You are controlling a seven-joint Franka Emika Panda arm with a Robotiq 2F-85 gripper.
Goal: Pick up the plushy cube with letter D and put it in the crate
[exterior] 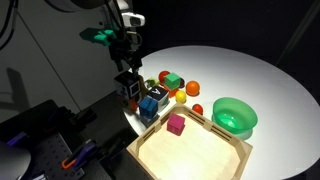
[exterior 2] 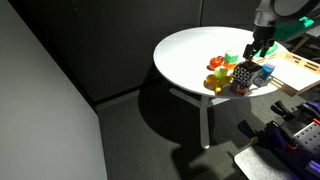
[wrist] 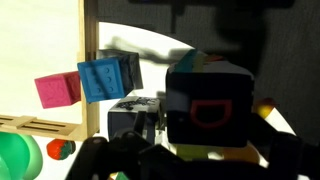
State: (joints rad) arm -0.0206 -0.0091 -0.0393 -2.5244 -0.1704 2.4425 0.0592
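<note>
- One tool [exterior: 126, 68]: in the wrist view its dark fingers [wrist: 100, 158] stand on each side of the cube. They do not press it and are only spread open above it.
- One soft black plush cube with a big red letter D [wrist: 210, 108]: it is below the open fingers, at the near edge of the round white bench [exterior: 250, 75] and outside the crate. Its lower part is not hidden by the tool.
- One blue cube, just beside the D cube.
- One small magenta cube [wrist: 57, 90], lying inside the crate.
- One wide shallow crate of light wood [exterior: 195, 150], cut off at the bottom of an exterior view.
- One round green bowl [exterior: 240, 125], beside the crate.
- One green cube [exterior: 172, 78] and one orange ball [exterior: 193, 88] lie farther back; the other little toys are too small to count.
</note>
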